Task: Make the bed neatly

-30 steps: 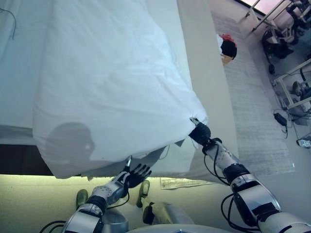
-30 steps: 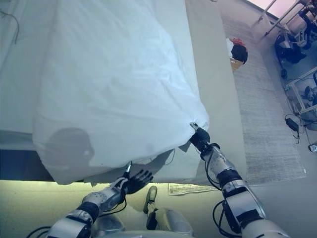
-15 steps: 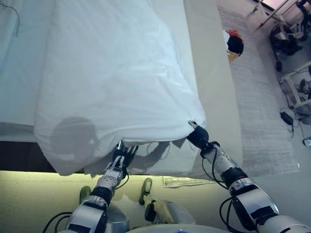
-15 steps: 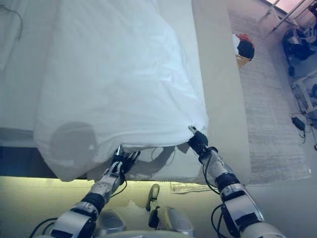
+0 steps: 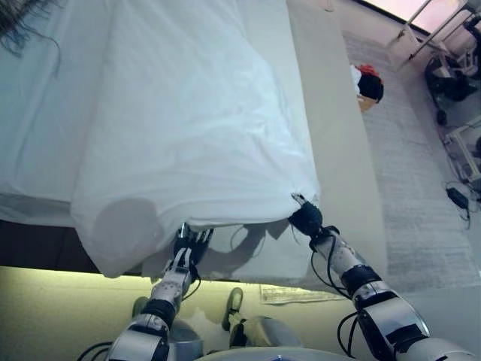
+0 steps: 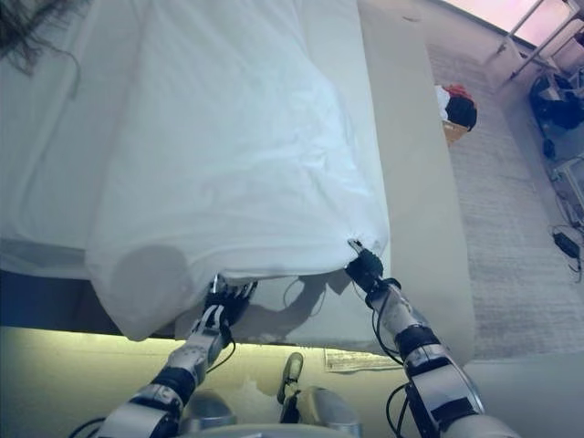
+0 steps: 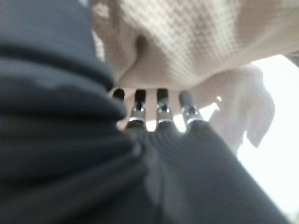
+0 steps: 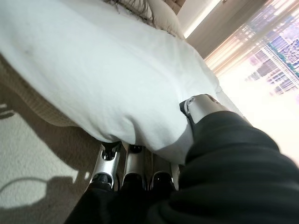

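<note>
White, soft and puffy, the large quilted duvet [image 5: 195,128] lies along the bed [image 5: 45,135], its near edge hanging over the long side of the mattress and casting shade on the beige bed base [image 5: 338,150] below. The right hand [image 5: 304,218] is clenched on the duvet's near right corner; the right wrist view shows its fingers [image 8: 133,175] curled under the cloth with the thumb on top. The left hand [image 5: 188,244] reaches up beneath the overhanging edge, nearer the left corner. In the left wrist view its fingers [image 7: 159,107] stand straight in a row, tips against a waffle-textured underside, and nothing shows them closed round cloth, so it reads as released and pressing.

By my judgement the duvet is light but bulky. It will sag and fold between two holds, slide easily over the sheet, and bunch if pulled from one side only. Corners and the hem are the sound places to take it, with both hands spread wide so that the edge comes down straight.

Much is hidden. The duvet's near left corner droops into shadow, and the head of the bed is cut off. A dark fringe at the far left corner is too small to name. On the pale rug [image 5: 413,173] sits a small red and black bundle [image 5: 368,83], which I cannot identify.
</note>
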